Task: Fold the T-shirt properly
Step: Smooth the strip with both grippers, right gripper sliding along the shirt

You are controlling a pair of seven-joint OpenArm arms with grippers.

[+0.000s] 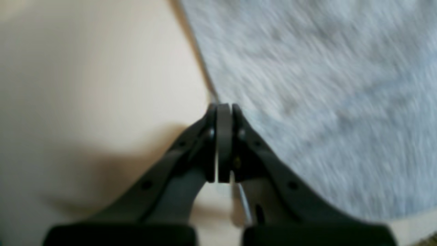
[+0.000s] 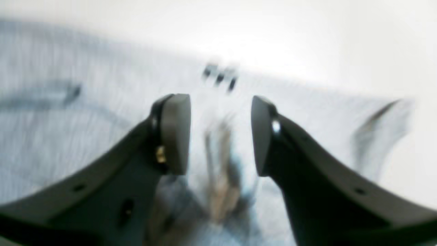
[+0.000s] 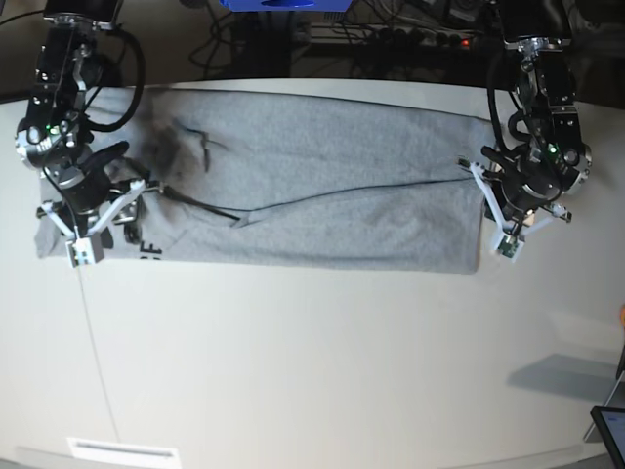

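Observation:
The heather-grey T-shirt (image 3: 312, 186) lies flat on the pale table (image 3: 322, 371) as a long band from left to right, with folds and a dark shadowed crease near its left end. A bit of black lettering (image 3: 148, 251) shows at its lower left edge and, blurred, in the right wrist view (image 2: 218, 77). My right gripper (image 2: 221, 102) is open and empty well above the shirt's left end (image 3: 98, 205). My left gripper (image 1: 224, 109) is shut at the shirt's right edge (image 3: 488, 191), with cloth (image 1: 324, 102) beside its fingers. No fabric shows between the pads.
Cables and a power strip (image 3: 410, 34) lie behind the table's far edge, next to a blue object (image 3: 283, 5). A dark flat device (image 3: 610, 430) sits at the table's lower right corner. A white label (image 3: 122, 451) is at the front left edge.

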